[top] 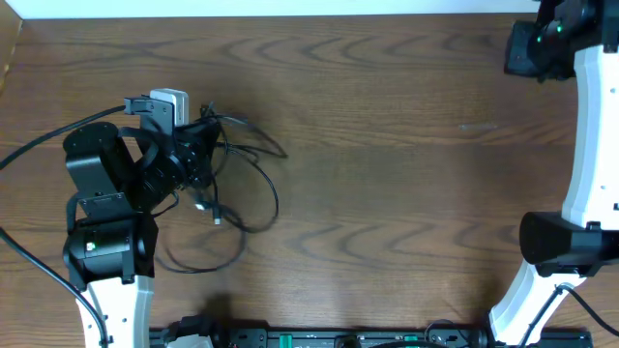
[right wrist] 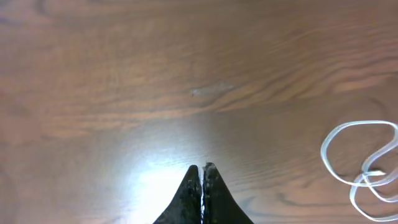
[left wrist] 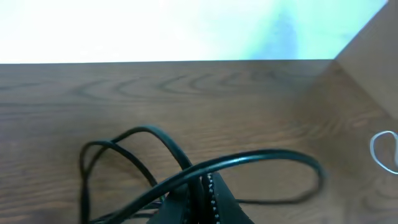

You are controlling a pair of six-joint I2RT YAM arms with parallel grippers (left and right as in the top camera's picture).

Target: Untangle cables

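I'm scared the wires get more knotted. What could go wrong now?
The left hand looks shut on a black cable whose loops cross each other, so pulling might tighten the tangle. The other loops could also drag along together instead of separating.

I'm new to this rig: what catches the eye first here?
The black cables sprawl in loose loops at the left of the table, where the left tool is shut on a strand. The right tool, shut and holding nothing, hangs over the wood with a white cable looped to its right.
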